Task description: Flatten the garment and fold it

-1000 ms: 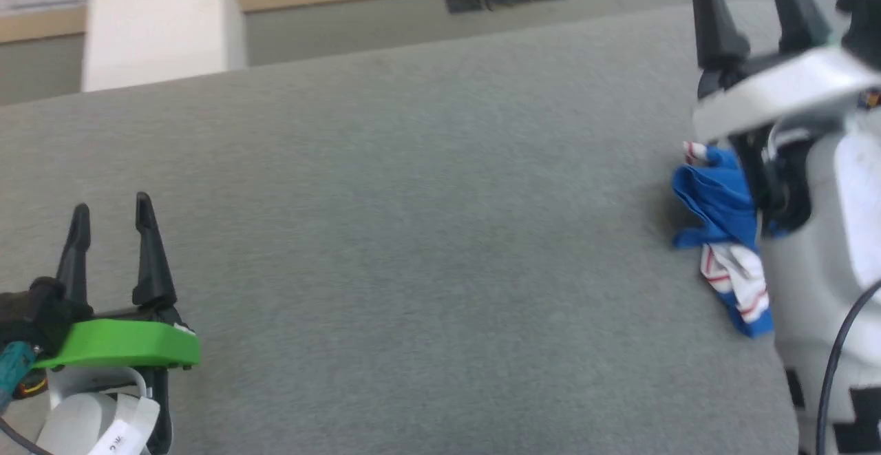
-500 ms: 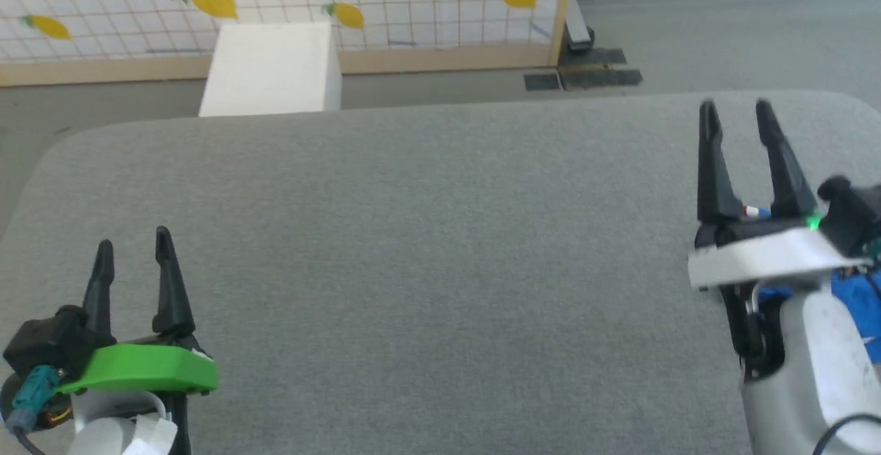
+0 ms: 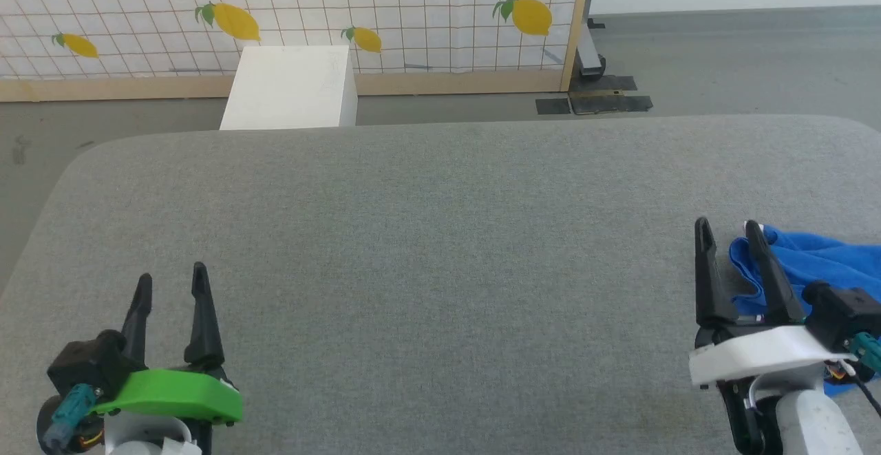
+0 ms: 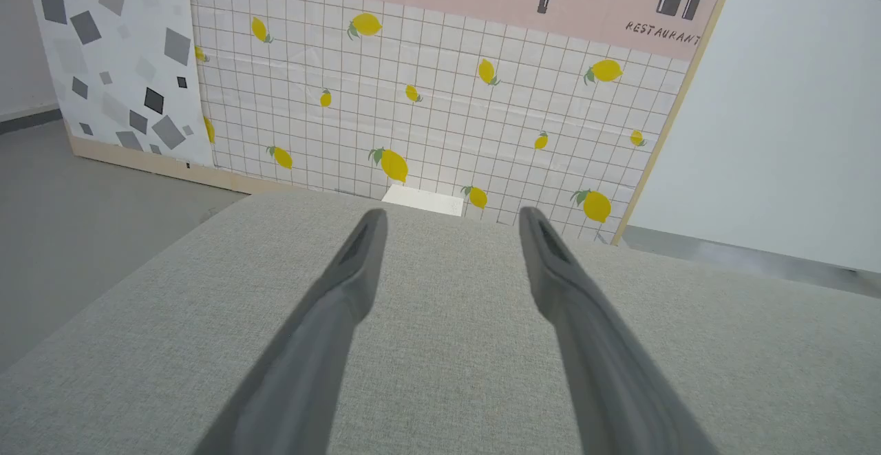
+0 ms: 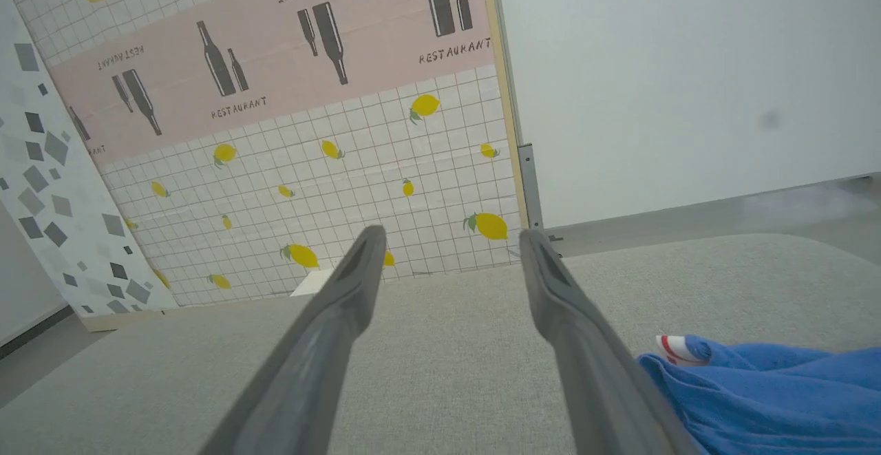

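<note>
Tilted up and swung round since a second ago, going by the head view: now takes in the lemon-printed tiled wall panel and the white box beyond the grey fabric-covered table. Best read mostly as camera motion, not as things moving.

Appears lowered on the right, though: right gripper now down by the table's near edge instead of raised high and close. Parked likewise at lower left, the left gripper. Spread wide on both sides, fingers released, grasping nothing.

Still bunched in a heap at the table's right edge, the royal-blue jersey T-shirt with red-and-white striped trim, just beside the right fingers; cannot tell whether touching.

Nothing flattened yet. Looks like a settled pose before a first reach, probably by the right arm, to drag the heap toward the middle and spread it.
</note>
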Controlling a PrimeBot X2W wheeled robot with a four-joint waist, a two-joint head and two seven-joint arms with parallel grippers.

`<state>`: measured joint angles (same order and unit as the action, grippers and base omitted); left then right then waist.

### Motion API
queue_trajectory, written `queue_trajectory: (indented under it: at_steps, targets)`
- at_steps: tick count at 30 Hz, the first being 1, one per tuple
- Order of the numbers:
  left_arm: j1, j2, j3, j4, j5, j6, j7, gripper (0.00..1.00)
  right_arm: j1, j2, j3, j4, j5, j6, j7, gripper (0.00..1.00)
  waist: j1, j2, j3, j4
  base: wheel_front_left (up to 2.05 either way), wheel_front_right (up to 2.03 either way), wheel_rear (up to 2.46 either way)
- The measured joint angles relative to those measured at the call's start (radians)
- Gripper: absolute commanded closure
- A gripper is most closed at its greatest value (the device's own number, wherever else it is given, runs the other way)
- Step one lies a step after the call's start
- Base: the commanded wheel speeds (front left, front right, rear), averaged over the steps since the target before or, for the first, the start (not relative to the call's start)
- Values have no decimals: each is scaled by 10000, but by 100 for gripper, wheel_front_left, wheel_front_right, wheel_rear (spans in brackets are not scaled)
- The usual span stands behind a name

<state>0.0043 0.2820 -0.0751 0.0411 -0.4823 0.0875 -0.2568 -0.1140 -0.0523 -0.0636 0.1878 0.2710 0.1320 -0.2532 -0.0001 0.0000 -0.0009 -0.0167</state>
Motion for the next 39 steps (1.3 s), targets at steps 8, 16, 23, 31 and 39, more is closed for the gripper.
queue_trajectory:
  at_steps: [8, 16, 23, 31, 39]
  targets:
    - [46, 33, -527, 389, 207, -176, 337, 0, 215, 2, -8, 140, -211, 0, -27, 0, 0, 0, 56, -79, 0, 0, 0]
    - [22, 56, -744, 698, 211, -253, 589, 0, 337, 2, 115, 378, -334, 0, 205, 0, 1, 0, 161, -125, 0, 0, 0]
    - [13, 111, -798, 826, 211, -251, 627, 0, 337, 6, 180, 476, -403, 0, 431, 0, 1, 0, 169, -148, 0, 0, 0]
    - [-41, 117, -871, 882, 213, -249, 614, 0, 336, 6, 217, 493, -403, 0, 510, 0, 0, 0, 281, -182, 0, 0, 0]
    - [-58, 128, -924, 963, 209, -249, 570, 0, 336, 4, 213, 533, -403, 0, 552, 0, 1, 0, 278, -206, 0, 0, 0]
